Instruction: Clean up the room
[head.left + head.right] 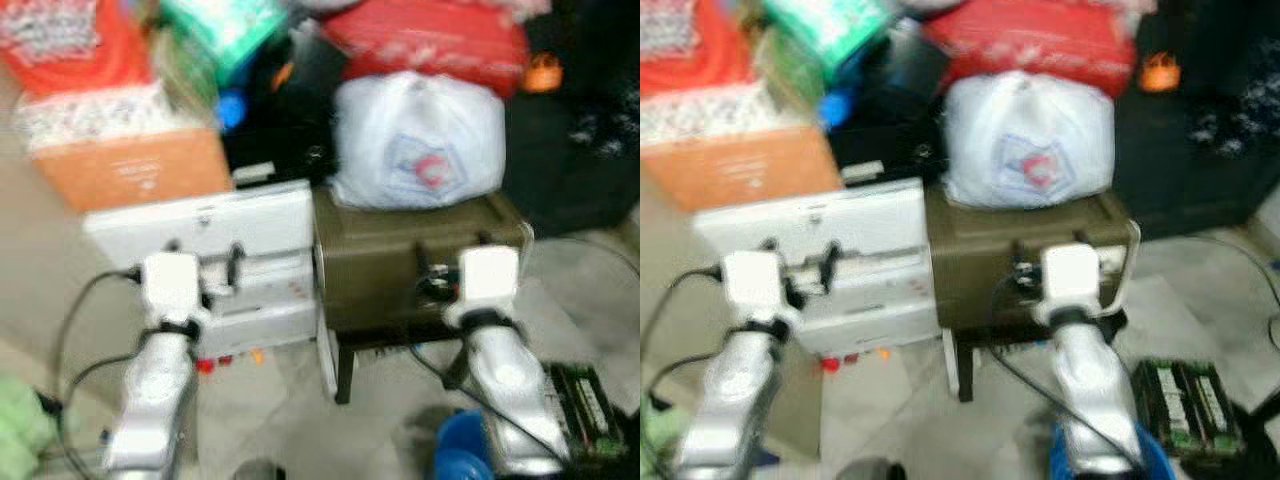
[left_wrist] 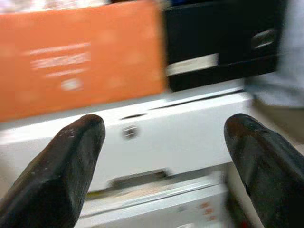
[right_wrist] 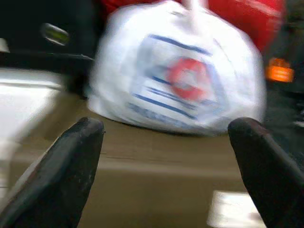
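No writing can be read here; motion blur smears it all. The orange box (image 2: 80,57) carries a few lines of pale lettering, too soft to make out. The white plastic bag (image 3: 178,76) bears a round red emblem with blue lines around it, its words illegible.
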Robot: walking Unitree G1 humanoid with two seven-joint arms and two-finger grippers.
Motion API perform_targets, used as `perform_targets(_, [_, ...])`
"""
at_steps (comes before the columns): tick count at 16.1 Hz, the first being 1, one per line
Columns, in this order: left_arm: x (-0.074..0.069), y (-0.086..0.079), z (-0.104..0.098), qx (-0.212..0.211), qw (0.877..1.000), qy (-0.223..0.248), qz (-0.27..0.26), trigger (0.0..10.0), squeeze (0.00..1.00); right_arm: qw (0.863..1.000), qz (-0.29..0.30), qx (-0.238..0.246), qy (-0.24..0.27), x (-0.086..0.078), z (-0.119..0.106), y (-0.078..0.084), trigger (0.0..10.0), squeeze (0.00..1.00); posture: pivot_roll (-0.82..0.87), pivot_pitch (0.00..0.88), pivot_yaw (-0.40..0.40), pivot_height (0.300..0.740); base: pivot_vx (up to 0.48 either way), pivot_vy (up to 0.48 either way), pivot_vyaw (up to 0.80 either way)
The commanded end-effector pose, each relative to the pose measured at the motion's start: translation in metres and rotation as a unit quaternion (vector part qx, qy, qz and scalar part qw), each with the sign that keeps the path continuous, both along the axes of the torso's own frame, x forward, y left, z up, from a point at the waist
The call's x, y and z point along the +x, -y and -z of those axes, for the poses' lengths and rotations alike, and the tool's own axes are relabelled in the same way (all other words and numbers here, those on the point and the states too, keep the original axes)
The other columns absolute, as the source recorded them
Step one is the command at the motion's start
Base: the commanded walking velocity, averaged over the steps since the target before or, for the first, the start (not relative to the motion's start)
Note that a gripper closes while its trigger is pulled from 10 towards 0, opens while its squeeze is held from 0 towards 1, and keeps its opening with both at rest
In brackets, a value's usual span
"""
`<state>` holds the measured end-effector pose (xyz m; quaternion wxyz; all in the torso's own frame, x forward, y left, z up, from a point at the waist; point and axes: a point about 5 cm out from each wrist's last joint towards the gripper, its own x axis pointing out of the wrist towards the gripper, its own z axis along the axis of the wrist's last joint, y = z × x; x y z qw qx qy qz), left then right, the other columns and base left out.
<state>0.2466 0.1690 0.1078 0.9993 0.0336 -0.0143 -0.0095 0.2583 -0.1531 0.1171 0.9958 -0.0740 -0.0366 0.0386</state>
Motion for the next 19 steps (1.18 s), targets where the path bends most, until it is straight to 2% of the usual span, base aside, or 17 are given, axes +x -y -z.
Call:
perform_targets(1, [0.0016,0.0034,-0.0038,-0.001,1.000,0.006,0.009,10.0,0.00,1.000,0.007,-0.005,-0.003,-0.0001,-0.0001,0.0059,10.0,1.00,-0.09,0.000,0.041,0.740,0.000,0.000,0.80])
perform_targets(3, [0.0021,0.0034,-0.0040,0.000,1.000,0.006,0.010,10.0,0.00,1.000,0.006,-0.007,-0.003,0.0007,-0.0002,0.0055,10.0,0.00,-0.09,0.000,0.042,0.740,0.000,0.000,0.80])
perform_targets(19, [0.0049,0.0039,-0.0052,0.005,1.000,0.008,0.010,10.0,0.00,1.000,-0.005,-0.016,-0.003,0.0042,0.0001,0.0018,10.0,0.00,-0.08,0.000,0.039,0.740,0.000,0.000,0.80])
